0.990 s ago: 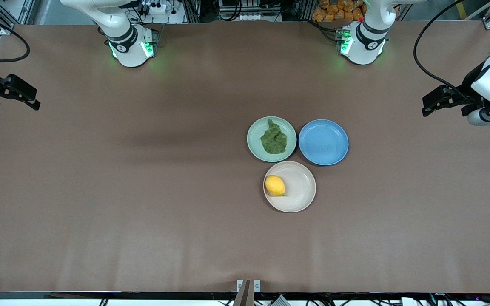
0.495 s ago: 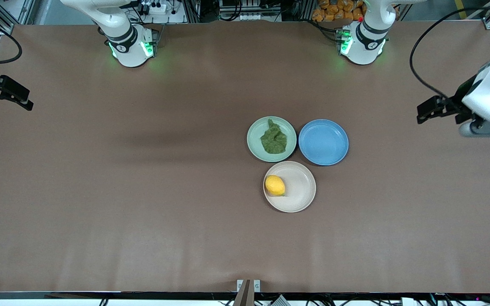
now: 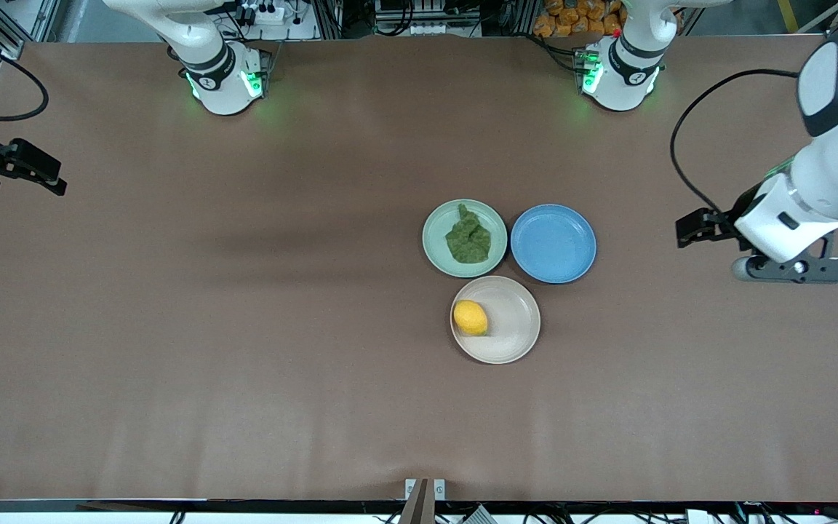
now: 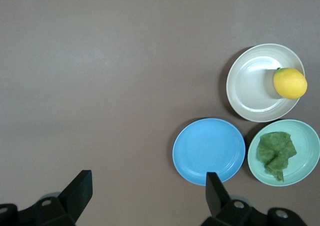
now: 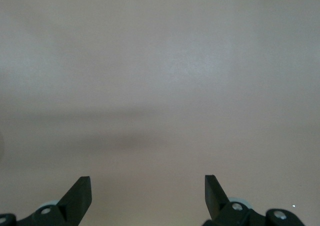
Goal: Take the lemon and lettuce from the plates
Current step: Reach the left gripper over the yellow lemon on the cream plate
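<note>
Three plates sit close together near the middle of the brown counter (image 3: 244, 327), and both grippers hang over bare cloth well apart from them. Going across the front view from its left edge: the right gripper (image 3: 41, 173) is up in the air over the right arm's end of the counter, its fingers (image 5: 80, 193) spread wide with nothing between them, and its wrist view shows only plain surface. Next comes the mint green plate (image 3: 435, 251), with the lettuce (image 3: 468, 239) lying crumpled on it. Nearer the front camera, and just beside that plate, is the beige plate (image 3: 517, 324); the lemon (image 3: 471, 317) rests on it close to the rim on the right arm's side. The blue plate (image 3: 553, 243) holds nothing and sits beside the mint green one, toward the left arm's end. Last, the left gripper (image 3: 688, 229) hovers over the counter at the left arm's end, open and empty, its fingers (image 4: 80, 188) parted wide; its wrist view takes in all three plates, the lemon (image 4: 290, 83) and the lettuce (image 4: 276, 152).
</note>
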You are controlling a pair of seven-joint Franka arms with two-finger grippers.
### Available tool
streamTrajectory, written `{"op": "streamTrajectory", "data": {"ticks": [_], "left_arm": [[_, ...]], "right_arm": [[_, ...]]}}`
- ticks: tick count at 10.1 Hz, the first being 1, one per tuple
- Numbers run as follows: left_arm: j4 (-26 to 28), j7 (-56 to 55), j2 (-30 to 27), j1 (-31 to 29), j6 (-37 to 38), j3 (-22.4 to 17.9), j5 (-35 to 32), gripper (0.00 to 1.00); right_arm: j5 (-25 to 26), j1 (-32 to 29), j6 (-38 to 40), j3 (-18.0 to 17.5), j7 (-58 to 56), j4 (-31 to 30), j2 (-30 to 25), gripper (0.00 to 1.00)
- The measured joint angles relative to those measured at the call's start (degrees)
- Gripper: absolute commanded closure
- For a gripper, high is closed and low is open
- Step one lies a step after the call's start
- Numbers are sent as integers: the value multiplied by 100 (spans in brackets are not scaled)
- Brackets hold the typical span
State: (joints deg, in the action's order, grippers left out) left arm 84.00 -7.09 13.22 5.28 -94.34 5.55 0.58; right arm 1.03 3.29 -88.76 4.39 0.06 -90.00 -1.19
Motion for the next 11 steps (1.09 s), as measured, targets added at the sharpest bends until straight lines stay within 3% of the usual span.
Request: {"op": "streamTrajectory", "data": {"ticks": [3,11], "left_arm": [[-1,-571,501,61,-725,2,855,0],[-12,-2001,1658,901,-2103,17,951,0]], "right_arm": [[-33,-10,-15,-123,-1,-10,29,0],[-49,-159,-43,-478,-1,-121,70,0]]}}
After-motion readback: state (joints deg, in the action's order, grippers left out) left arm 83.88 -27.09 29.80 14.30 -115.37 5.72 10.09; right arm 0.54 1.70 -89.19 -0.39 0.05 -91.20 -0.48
